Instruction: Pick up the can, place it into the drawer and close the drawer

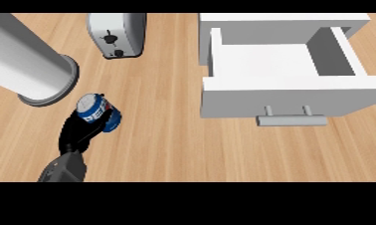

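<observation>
A blue can (98,111) with a silver top and white markings stands on the wooden counter at the lower left. My left hand (76,132) comes in from the lower left edge, and its black fingers curl round the can's lower side. At the right, the white drawer (283,97) is pulled open; its inside holds nothing, and its grey handle (291,119) faces the front. A wide strip of counter lies between the can and the drawer. My right hand does not show.
A silver toaster (117,35) sits at the back, left of the drawer. A large grey cylinder (33,67) with a flared base lies at the far left, just behind the can. Bare wooden counter (161,139) runs along the front.
</observation>
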Robot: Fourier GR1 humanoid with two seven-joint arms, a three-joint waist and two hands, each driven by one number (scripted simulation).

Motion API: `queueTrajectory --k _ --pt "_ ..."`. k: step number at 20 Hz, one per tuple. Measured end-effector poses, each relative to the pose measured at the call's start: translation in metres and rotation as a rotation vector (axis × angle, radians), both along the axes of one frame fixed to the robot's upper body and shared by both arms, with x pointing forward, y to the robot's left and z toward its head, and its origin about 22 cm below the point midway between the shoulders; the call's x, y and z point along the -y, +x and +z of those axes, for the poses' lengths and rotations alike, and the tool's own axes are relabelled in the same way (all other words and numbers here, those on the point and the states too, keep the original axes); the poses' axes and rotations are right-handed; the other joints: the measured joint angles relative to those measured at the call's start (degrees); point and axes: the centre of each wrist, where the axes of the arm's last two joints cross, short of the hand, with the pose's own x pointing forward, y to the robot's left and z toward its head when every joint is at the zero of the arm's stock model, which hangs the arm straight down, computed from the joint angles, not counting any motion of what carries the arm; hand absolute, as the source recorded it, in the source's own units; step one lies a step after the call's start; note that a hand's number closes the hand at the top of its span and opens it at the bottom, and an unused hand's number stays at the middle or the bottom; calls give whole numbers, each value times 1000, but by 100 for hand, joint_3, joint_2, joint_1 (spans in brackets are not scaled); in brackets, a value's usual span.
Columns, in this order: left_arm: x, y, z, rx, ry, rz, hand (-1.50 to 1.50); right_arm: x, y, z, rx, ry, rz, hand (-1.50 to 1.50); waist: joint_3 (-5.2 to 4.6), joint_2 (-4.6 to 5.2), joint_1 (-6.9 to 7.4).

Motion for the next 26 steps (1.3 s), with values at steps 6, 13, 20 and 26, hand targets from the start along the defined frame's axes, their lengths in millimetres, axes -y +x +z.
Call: queueTrajectory --k 6,13,20,26 --pt "6 13 10 65 -41 -85 150 0 -1 -1 2 15 0 -150 1 -4 10" --pt "22 33 38 169 -48 -138 150 -5 -6 4 2 15 -6 -150 4 -12 30" --pt "64 50 65 213 -54 -168 150 -5 -8 1 11 23 -14 -150 3 -13 29" --pt "84 60 104 273 -4 -194 150 -9 -11 7 6 22 -18 -150 3 -15 27"
